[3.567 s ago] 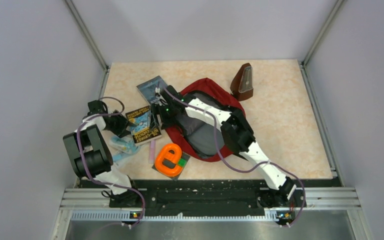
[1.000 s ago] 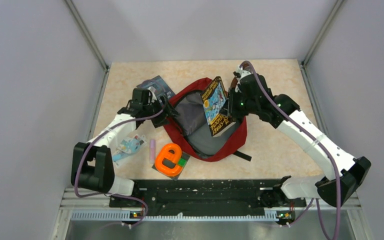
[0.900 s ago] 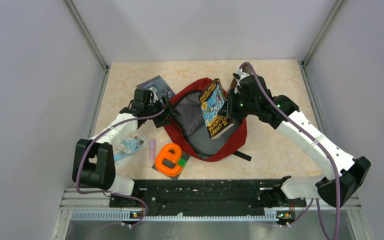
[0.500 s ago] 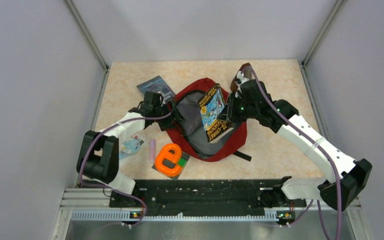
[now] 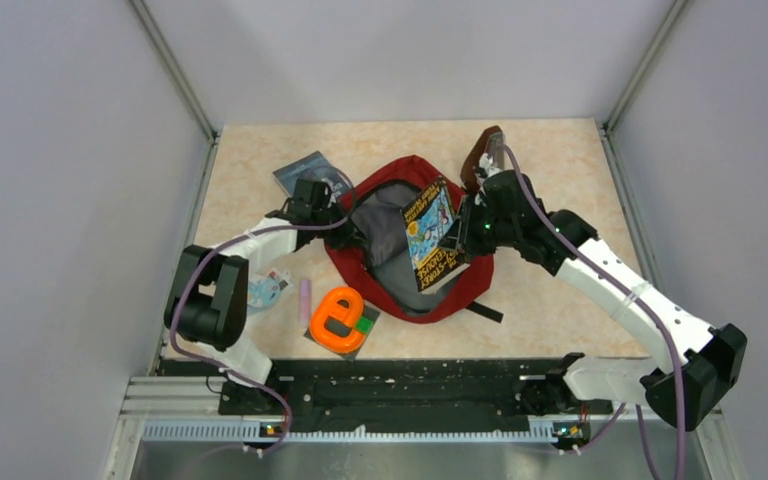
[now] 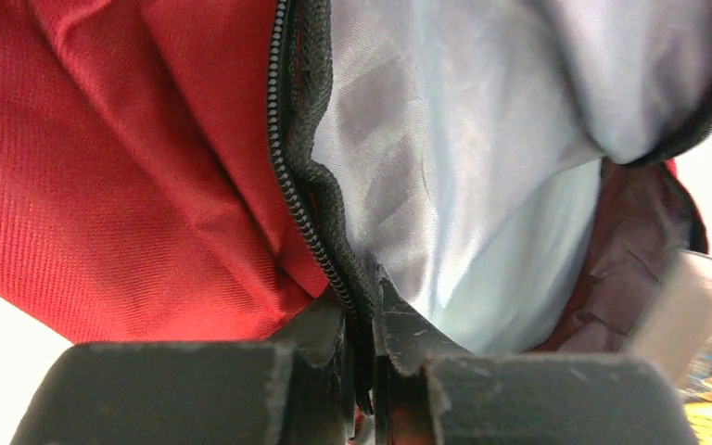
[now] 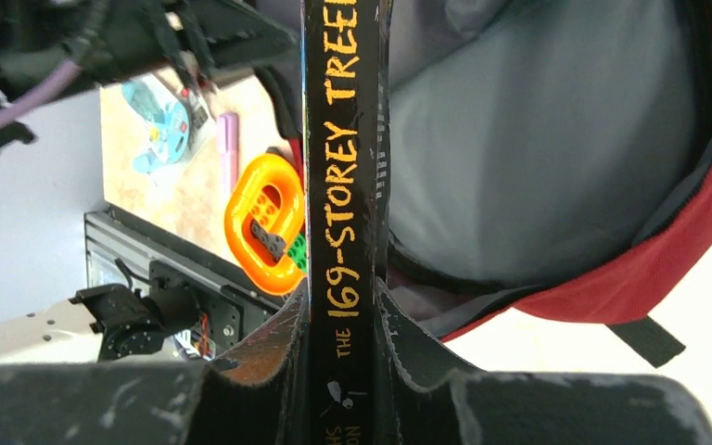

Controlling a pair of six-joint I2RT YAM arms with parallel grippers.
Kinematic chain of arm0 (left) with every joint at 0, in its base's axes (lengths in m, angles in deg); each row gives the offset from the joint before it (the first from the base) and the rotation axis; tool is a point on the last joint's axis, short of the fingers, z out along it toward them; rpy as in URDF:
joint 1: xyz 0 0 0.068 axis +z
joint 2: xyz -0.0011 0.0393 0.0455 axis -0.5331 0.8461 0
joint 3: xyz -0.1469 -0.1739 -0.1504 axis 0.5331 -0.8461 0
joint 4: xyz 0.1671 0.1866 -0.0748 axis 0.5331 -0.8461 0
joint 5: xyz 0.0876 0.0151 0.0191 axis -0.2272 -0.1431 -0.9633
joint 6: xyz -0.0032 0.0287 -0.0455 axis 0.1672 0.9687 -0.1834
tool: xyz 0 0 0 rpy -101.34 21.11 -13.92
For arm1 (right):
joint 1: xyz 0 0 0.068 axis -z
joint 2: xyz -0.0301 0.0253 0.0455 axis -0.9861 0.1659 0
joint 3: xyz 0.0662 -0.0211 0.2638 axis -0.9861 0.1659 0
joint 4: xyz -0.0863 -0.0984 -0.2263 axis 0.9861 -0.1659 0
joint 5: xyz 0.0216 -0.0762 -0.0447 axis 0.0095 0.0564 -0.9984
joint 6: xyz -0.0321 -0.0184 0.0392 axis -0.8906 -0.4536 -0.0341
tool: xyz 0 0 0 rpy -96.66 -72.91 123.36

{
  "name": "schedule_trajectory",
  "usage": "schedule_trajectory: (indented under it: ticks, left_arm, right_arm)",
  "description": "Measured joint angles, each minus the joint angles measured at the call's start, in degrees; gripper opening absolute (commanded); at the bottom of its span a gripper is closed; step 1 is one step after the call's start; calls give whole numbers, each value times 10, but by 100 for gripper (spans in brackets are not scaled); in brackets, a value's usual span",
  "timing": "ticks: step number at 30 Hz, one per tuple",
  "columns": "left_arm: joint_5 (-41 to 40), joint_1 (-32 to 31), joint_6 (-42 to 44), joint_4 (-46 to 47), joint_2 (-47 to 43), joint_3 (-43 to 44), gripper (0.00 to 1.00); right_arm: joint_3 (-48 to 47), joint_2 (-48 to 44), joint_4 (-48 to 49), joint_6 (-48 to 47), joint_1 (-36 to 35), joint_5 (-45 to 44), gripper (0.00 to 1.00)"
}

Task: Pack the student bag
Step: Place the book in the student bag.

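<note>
The student bag [image 5: 457, 291], dark red with grey lining, lies open in the middle of the table. My left gripper [image 5: 346, 226] is at the left rim of its opening, shut on the black zipper edge [image 6: 298, 176], with red fabric [image 6: 120, 185] on one side and lining on the other. My right gripper [image 5: 458, 236] is shut on the spine of a black and yellow book [image 5: 430, 235]. It holds the book upright and tilted over the open mouth. In the right wrist view the book [image 7: 343, 167] stands between the fingers above the grey lining of the bag [image 7: 667, 264].
A brown metronome [image 5: 481, 160] stands behind the right wrist. A dark booklet [image 5: 303, 171] lies at the back left. An orange toy [image 5: 337, 318], a pink marker [image 5: 305, 298] and a blue packet [image 5: 264, 291] lie in front of the bag near the table's front edge.
The left gripper moved right to the bag's rim and closed on the zipper edge. The right gripper brought the book higher and rightwards over the opening.
</note>
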Motion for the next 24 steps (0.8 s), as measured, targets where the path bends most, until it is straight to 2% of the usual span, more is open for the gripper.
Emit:
schedule_trajectory:
  ticks: [2, 12, 24]
  left_arm:
    - [-3, 0, 1, 2, -11, 9, 0]
    - [6, -3, 9, 76, -113, 30, 0]
    - [33, -7, -1, 200, -176, -28, 0]
  right_arm:
    - [17, -6, 1, 2, 9, 10, 0]
    - [80, -10, -2, 24, 47, 55, 0]
    - [143, -15, 32, 68, 88, 116, 0]
